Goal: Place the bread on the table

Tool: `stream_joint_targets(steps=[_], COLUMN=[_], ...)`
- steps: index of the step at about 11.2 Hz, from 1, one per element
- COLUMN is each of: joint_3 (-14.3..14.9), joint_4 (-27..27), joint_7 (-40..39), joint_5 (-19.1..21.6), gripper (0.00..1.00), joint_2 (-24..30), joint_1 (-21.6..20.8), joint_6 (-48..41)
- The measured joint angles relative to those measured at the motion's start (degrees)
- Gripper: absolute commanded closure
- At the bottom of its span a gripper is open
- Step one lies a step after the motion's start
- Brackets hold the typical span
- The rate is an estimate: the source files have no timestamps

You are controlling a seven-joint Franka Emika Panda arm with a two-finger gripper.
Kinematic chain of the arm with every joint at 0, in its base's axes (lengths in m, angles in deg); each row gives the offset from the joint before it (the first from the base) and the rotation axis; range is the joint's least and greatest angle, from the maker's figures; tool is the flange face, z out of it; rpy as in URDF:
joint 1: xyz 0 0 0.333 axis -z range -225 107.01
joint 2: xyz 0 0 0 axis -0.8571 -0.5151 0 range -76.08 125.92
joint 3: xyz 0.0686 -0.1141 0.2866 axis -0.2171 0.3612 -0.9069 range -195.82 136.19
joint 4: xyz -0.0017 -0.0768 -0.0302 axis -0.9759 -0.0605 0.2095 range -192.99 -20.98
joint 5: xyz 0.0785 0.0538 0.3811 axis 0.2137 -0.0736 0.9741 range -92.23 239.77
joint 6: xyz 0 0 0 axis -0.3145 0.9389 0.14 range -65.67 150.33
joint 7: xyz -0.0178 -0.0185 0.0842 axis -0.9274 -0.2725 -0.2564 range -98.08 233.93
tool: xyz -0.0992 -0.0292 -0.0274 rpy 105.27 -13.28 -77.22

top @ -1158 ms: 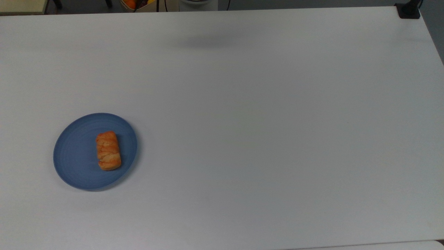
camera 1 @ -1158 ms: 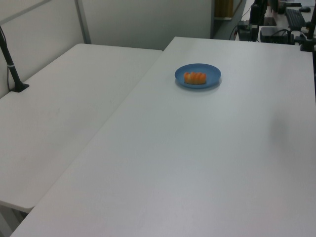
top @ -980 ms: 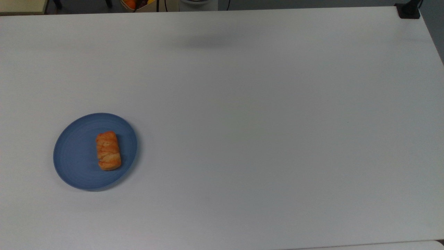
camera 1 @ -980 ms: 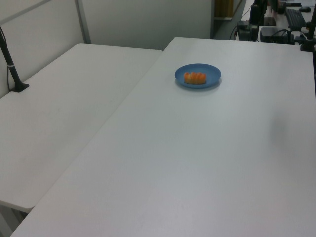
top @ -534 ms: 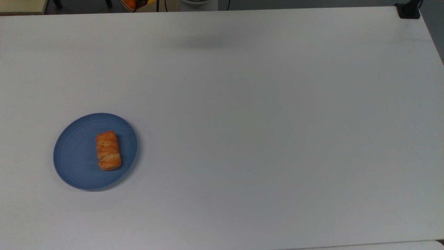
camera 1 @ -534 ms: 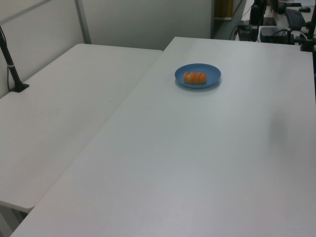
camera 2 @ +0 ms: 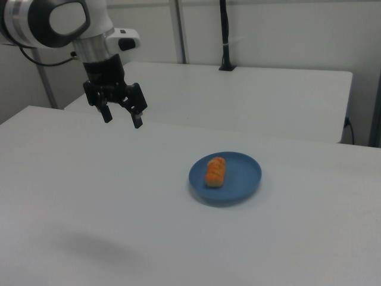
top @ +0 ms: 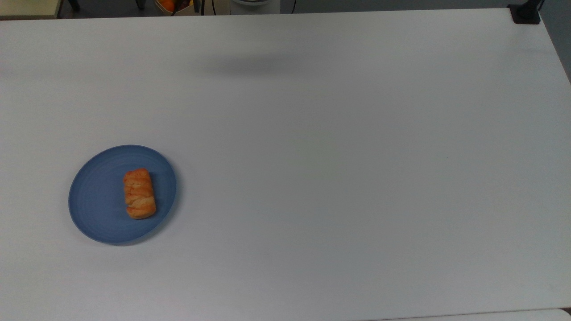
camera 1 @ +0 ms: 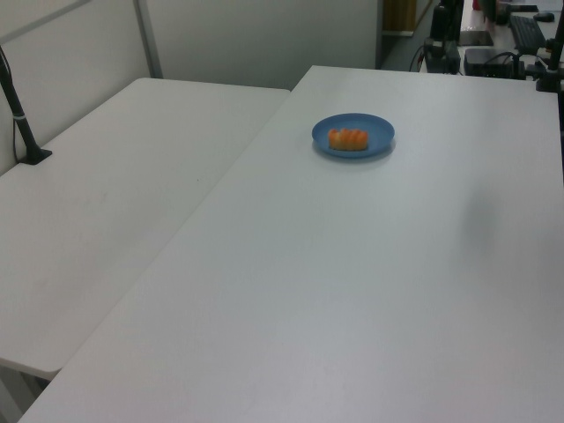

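In the right view, the white table [camera 2: 89, 202] fills the foreground, and a soft dark shadow [camera 2: 101, 250] lies on it near the bottom. Further in sits a round blue plate [camera 2: 244, 173], and the bread [camera 2: 215, 171] lies flat on the plate, a little toward the right view's left of its middle, its long side running away from the camera. Behind and toward the right view's left, the gripper [camera 2: 122, 118] hangs in the air well above the table, pointing down, with its two fingers spread wide and nothing between them. It is well apart from the plate and the bread. A second white table [camera 2: 268, 95] stands at the back.

In the top view the bread [top: 139, 193] rests on the plate [top: 93, 200] at the top view's left, and most of the table [top: 357, 178] around it is bare. The shadow [top: 250, 64] near the far edge has spread and slid toward the top view's left compared with a second ago; in the left view the faint shadow [camera 1: 480, 220] has also shifted toward the plate [camera 1: 379, 132]. The bread and plate have not moved at all.

This suggests the arm is travelling toward the plate, so the task looks to be at its start: the approach is under way and the bread is not yet grasped. The next move likely calls for centring the open gripper over the bread and lowering across its short side, then lifting it off the plate and setting it on bare table
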State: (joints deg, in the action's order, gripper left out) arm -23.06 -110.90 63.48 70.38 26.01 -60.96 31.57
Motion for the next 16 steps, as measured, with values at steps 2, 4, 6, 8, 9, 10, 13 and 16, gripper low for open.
stream_joint_targets(steps=[2, 4, 6, 8, 9, 10, 13, 16], joint_3=[0.0, 0.1, 0.1, 0.1, 0.1, 0.1, 0.1, -0.1], joint_4=[1.7, 5.6, 9.4, 10.6, 10.7, 10.7, 10.8, 10.9], joint_7=[0.0, 0.0, -2.0, -3.8, -4.5, -4.7, -5.3, -5.4], joint_5=[0.0, -0.1, -0.1, -0.1, 0.0, 0.0, 0.0, 0.0], gripper=[0.00, 0.00, 0.00, 0.00, 0.00, 0.00, 0.00, 0.00], joint_2=[-2.4, -7.8, -13.1, -16.7, -18.2, -19.7, -25.7, -31.1], joint_1=[1.2, 3.5, 5.5, 6.5, 6.7, 6.7, 6.7, 6.7], joint_6=[2.1, 3.9, 7.0, 11.9, 14.6, 17.2, 26.6, 34.8])
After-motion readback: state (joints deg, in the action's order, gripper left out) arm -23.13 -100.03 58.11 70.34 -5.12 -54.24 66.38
